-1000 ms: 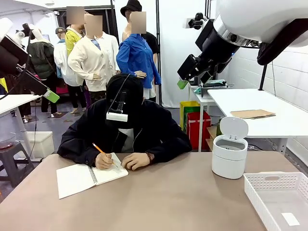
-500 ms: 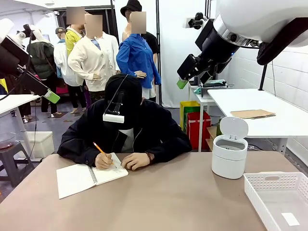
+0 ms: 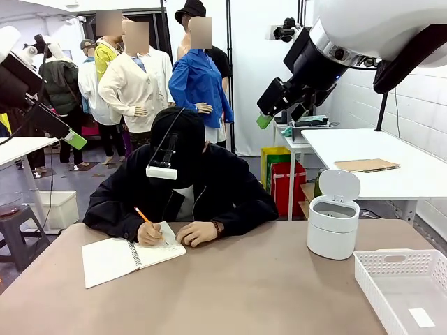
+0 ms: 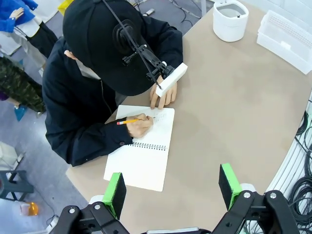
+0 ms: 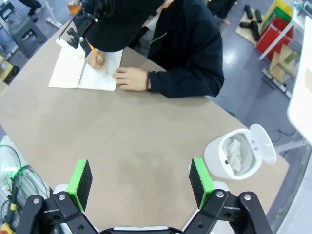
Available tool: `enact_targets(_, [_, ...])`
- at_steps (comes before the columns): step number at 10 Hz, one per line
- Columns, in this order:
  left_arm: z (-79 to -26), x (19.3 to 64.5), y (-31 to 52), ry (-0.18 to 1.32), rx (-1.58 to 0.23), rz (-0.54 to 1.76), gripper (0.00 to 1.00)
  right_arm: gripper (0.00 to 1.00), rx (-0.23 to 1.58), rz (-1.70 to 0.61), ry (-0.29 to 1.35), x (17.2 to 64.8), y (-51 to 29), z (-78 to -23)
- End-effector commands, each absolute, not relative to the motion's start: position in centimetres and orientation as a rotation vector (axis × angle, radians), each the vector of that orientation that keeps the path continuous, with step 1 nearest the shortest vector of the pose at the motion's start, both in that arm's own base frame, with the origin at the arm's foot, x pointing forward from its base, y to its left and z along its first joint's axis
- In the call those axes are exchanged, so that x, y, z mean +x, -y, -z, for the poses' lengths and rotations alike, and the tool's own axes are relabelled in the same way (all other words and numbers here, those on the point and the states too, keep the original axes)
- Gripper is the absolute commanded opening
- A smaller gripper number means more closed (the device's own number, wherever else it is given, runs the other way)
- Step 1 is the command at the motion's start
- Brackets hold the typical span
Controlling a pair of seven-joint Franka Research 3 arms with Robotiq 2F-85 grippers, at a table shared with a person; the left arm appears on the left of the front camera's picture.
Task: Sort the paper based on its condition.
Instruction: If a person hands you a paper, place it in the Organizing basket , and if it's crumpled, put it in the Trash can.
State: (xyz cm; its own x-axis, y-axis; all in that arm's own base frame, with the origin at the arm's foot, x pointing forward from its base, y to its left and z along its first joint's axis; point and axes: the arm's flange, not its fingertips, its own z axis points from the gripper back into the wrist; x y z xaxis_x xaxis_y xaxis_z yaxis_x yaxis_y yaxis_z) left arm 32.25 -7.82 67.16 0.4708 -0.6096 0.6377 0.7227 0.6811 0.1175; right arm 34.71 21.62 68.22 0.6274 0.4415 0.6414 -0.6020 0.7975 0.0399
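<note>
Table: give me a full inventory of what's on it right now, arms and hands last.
table: one, tan, between robot and person
notebook: one, white, spiral-bound, open, table's left part
pencil: one, orange, in the person's writing hand
bin: one, white, lid open, table's right part
paper bits: count unclear, white, inside the bin
basket: one, white, near right corner
slip: one, white, flat in the basket
other hand: one, at the notebook's edge
left claw: black, green pads, open, raised
right claw: same, open, raised
</note>
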Motion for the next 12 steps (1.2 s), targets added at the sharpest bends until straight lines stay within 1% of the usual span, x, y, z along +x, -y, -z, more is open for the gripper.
enact_targets(1, [-66.9, 31.3, 8.1, 0.695, -0.153, 0.752, 1.00, 1.00, 0.276, -0.566, 0.610, 34.2, -21.7, -68.9])
enact_targets(4, [-67.0, 29.5, 7.9, 0.679, -0.096, 0.690, 1.00, 1.00, 0.274, -0.521, 0.631, 33.6, -21.2, -69.4])
enact_targets(7, [-67.2, 27.5, 7.1, 0.682, -0.105, 0.671, 1.00, 1.00, 0.265, -0.532, 0.631, 32.9, -20.2, -69.6])
enact_targets(12, [-68.0, 26.9, 7.2, 0.722, -0.115, 0.684, 1.00, 1.00, 0.278, -0.548, 0.632, 31.5, -18.4, -69.3])
